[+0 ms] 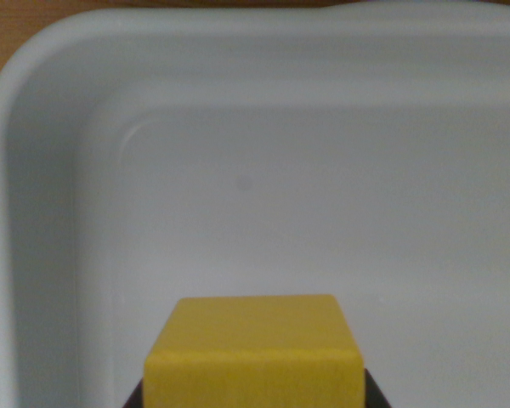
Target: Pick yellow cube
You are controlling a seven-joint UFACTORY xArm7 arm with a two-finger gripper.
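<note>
Wrist view: a strip of brown wooden surface (pixel 4 42) shows at the upper left, beyond the rounded rim of a pale grey plastic tray (pixel 34 212). At bottom centre, a yellow wooden cube (pixel 255 353) sits over the tray's bare floor. Dark parts flank its lower corners; the gripper is holding the cube.

No text, label, brand, number or sign can be read anywhere in the wrist view; the cube (pixel 255 357) at bottom centre shows plain yellow faces, nothing printed; the tray (pixel 34 102) filling the frame is bare pale grey, its wall and floor unmarked; the strip of wood (pixel 8 34) at upper left carries no lettering either.
</note>
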